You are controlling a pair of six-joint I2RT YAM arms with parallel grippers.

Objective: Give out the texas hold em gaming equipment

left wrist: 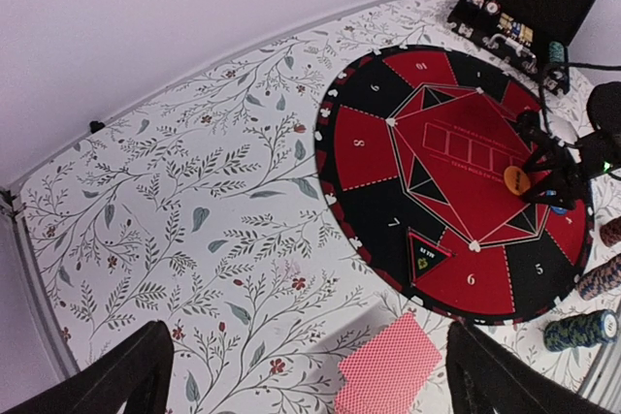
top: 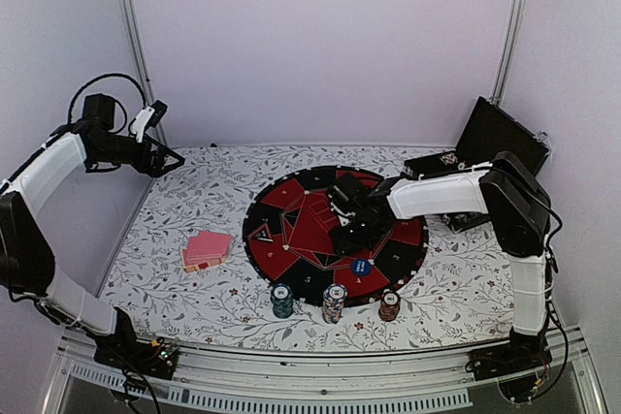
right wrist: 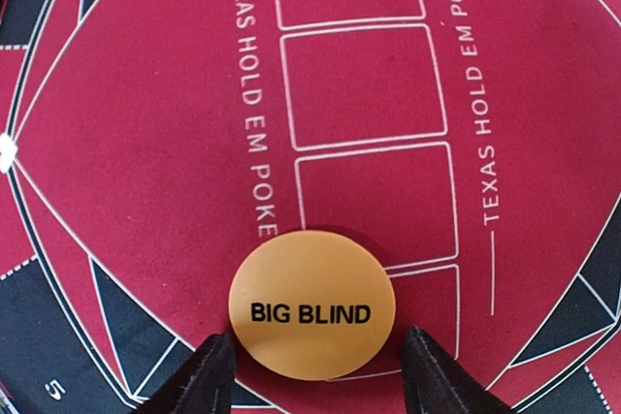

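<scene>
The right arm's fingers [right wrist: 209, 380] stand partly spread with the orange disc [right wrist: 312, 302] between their tips, one tip at each side of its lower edge. Whether they press it or only flank it cannot be told. The disc is round, so it has no long axis. Its flat face is turned to the wrist camera, and its black lettering, BIG BLIND, runs straight across from one finger to the other. It is plain matte orange with no rim markings. It sits over the red centre of the round red-and-black mat [top: 291, 230], covering the end of one printed TEXAS HOLD EM POKER line and part of the nearest box in the row of white card outlines. A blue disc [top: 360, 265] lies flat on the mat just near of these fingers. Three upright stacks of poker chips stand in a row along the mat's near rim: dark green [top: 281, 300], blue and white [top: 334, 303] and dark red [top: 389, 306]. To the left of the mat, on the floral counter [top: 194, 191], a loose, slightly skewed pile of playing cards [top: 207, 250] lies with its pink-red backs up and its long sides running roughly left to right. A black hinged case [top: 495, 138] stands open at the far right. The left arm's fingers [left wrist: 126, 375] are spread wide and hold nothing, high over the counter's far left.
</scene>
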